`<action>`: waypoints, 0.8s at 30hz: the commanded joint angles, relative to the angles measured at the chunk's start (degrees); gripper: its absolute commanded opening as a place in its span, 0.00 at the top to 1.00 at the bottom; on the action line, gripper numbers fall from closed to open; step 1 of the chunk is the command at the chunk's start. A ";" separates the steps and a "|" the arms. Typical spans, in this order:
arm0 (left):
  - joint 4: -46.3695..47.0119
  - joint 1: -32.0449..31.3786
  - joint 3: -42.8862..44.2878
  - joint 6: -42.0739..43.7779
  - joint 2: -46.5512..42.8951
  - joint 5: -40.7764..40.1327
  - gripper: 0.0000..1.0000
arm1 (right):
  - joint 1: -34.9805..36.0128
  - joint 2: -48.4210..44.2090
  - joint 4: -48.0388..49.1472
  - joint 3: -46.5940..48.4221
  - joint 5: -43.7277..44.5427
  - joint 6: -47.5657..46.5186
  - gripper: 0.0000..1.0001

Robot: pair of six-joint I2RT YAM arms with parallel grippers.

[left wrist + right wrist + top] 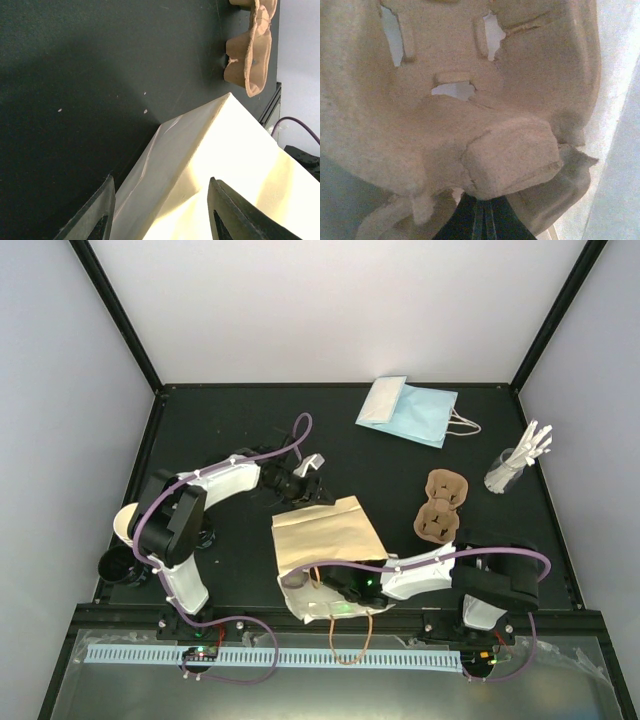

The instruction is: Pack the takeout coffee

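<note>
Nearest us, at about 6 o'clock on the table (200, 440), the right gripper (335, 590) sits at the mouth of the tan paper bag (335, 535). Its jaws are pinched closed on a moulded-pulp carrier (470, 115), which fills the wrist view. The right arm (490, 580) rises from its base at 5 o'clock and folds at the elbow. Its forearm runs low toward 9 o'clock, into the bag's opening.

We cannot make out the takeout coffee in any view. If it rides in that carrier, the bag and the pulp hide it, so we cannot place it relative to either gripper.

The bag lies on its side at the centre, mouth toward 6 o'clock. Just beyond its far edge, at about 11 o'clock from it, hangs the left gripper (308, 472). Its jaws stand roughly half spread, astride the bag's folded corner and holding nothing. The left arm (175, 525) stands up from 7 o'clock and reaches toward 2 o'clock.

We count two arms, two bags and two carriers. The spare carrier (442, 505) lies at 3 o'clock from the tan bag. At 9 o'clock sit one cream cup stack (125, 523) and one black lid pile (118, 565). Farthest off are one blue bag (410, 410) at 12 o'clock and one holder of white utensils (515, 465) at 2 o'clock.
</note>
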 commanded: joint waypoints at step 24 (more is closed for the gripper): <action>-0.45 -1.62 -0.82 0.23 -3.54 -0.01 0.49 | -5.40 4.02 -23.86 13.00 -9.83 7.34 0.99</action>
